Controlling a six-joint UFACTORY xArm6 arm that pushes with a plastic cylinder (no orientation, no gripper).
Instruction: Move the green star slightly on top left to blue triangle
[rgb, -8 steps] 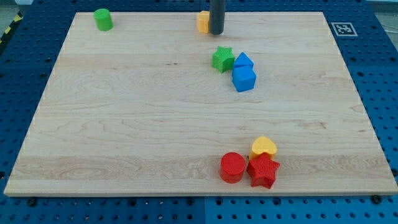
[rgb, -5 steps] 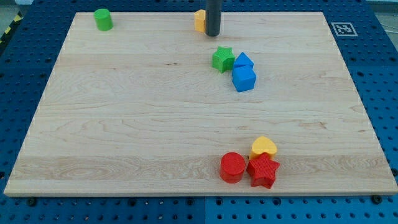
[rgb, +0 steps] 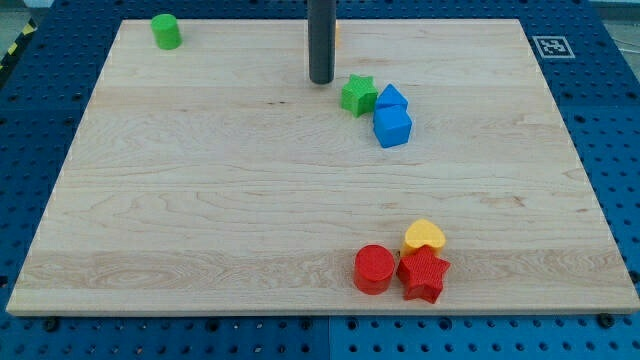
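Observation:
The green star (rgb: 357, 95) lies on the wooden board (rgb: 200, 200), touching the left side of the blue triangle (rgb: 391, 98). A blue cube (rgb: 392, 127) sits just below the triangle. My tip (rgb: 321, 80) is on the board a short way to the view's left of the green star and slightly above it, with a small gap between them. The rod rises straight up out of the view's top.
A green cylinder (rgb: 165, 31) stands at the top left corner. A yellow block (rgb: 336, 32) shows only as a sliver behind the rod. A red cylinder (rgb: 374, 268), red star (rgb: 424, 274) and yellow heart (rgb: 424, 236) cluster at the bottom right.
My tip has moved down and to the view's left, from beside the yellow block to just left of the green star. Only the yellow block has moved, slightly to the view's left.

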